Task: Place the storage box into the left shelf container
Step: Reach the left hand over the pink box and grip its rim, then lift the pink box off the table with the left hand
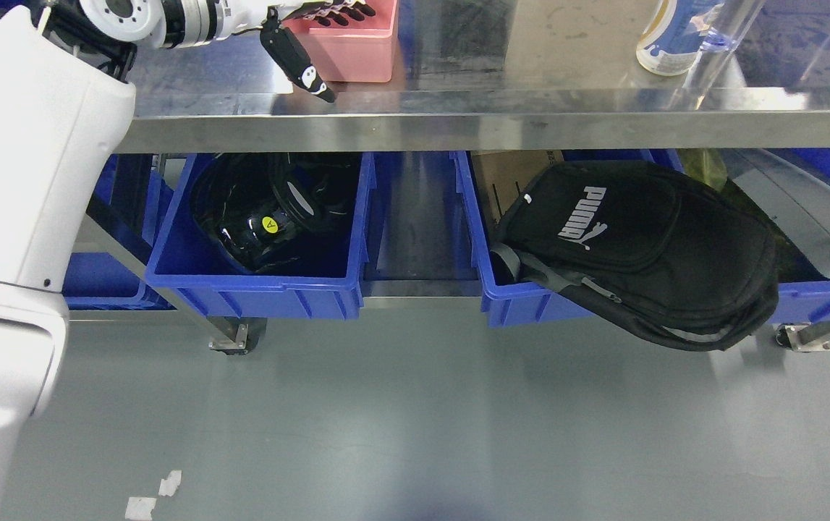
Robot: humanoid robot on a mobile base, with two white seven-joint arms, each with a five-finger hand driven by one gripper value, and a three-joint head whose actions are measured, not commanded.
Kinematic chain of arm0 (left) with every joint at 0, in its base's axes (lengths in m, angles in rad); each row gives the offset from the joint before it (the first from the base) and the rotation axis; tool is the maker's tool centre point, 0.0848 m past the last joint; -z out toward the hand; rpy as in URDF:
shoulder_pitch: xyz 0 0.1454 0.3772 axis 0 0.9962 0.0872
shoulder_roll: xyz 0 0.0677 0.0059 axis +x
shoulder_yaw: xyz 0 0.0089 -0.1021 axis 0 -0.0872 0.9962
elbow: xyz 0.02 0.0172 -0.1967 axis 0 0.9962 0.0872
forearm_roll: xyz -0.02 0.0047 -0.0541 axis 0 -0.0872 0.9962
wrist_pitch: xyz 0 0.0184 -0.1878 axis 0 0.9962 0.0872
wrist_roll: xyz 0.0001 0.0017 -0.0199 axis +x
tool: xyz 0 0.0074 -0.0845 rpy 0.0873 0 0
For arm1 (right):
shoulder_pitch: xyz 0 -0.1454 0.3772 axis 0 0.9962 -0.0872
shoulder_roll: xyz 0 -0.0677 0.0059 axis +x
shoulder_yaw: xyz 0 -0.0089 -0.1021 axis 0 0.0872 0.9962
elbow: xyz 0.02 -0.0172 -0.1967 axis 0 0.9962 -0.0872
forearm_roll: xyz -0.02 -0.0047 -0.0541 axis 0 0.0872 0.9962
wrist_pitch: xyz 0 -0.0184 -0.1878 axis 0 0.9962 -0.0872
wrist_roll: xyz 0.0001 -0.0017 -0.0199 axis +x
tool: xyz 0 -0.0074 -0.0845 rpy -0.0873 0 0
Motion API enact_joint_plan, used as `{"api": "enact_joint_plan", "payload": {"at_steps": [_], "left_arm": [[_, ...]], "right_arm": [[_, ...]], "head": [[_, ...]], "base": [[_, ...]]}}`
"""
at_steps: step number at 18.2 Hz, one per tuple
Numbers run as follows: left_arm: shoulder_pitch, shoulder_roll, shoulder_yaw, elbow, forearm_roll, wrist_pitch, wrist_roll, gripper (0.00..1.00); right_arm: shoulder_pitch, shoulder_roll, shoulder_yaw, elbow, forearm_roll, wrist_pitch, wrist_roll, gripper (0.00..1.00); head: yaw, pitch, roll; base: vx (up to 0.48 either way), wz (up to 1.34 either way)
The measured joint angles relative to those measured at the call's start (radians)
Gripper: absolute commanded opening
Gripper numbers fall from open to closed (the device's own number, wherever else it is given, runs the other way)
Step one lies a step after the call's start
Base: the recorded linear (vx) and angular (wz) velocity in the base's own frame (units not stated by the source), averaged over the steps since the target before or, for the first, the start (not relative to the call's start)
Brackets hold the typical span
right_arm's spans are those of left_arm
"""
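Nearest the camera, L arm (31,217) rises white up the frame's left side, bends at the top and reaches right across the steel table (501,119). L hand (313,32) sits at the pink box (353,43) on the tabletop: black fingers (346,11) lie over the box's near-left rim, thumb (297,61) angles down in front of the box toward the table edge. Can't tell if the grip is truly clamped on the box wall. R arm not seen. Below the table edge, 2 blue bins fully seen: left bin (255,289) holds glossy black gear with a round yellow sticker, print too small to read; right bin (523,304) holds 1 black backpack (646,253) marked "PUMA" in white, spilling over the bin's front, w/ a brown cardboard piece (505,181) behind it. 1 white bottle (675,36) stands on the table far right of the box, label unreadable. Paper scraps (154,496) on the grey floor below the left bin.
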Motion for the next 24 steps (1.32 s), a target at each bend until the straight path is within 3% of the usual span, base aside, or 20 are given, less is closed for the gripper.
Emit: {"api": "enact_joint_plan", "payload": {"at_steps": [4, 11, 16, 20, 24], "left_arm": [[-0.009, -0.032, -0.006, 0.042, -0.041, -0.033, 0.0, 0.64], [-0.004, -0.071, 0.018, 0.11, -0.08, -0.161, -0.009, 0.1], [0.004, -0.096, 0.092, 0.15, -0.103, -0.232, -0.006, 0.04], [0.035, -0.139, 0.223, 0.171, -0.099, -0.259, -0.02, 0.0], [0.09, -0.182, 0.393, 0.176, -0.034, -0.408, -0.037, 0.0]], "right_arm": [[0.0, 0.0, 0.0, 0.0, 0.0, -0.005, 0.0, 1.0], [0.0, 0.0, 0.0, 0.0, 0.0, 0.001, 0.0, 1.0], [0.0, 0.0, 0.0, 0.0, 0.0, 0.002, 0.003, 1.0], [0.0, 0.0, 0.0, 0.0, 0.0, 0.002, 0.006, 1.0], [0.0, 0.0, 0.0, 0.0, 0.0, 0.003, 0.001, 1.0]], "head": [[0.0, 0.0, 0.0], [0.0, 0.0, 0.0], [0.0, 0.0, 0.0], [0.0, 0.0, 0.0], [0.0, 0.0, 0.0]], "base": [[0.001, 0.1], [0.0, 0.09], [-0.017, 0.03], [0.001, 0.0], [0.011, 0.04]]}}
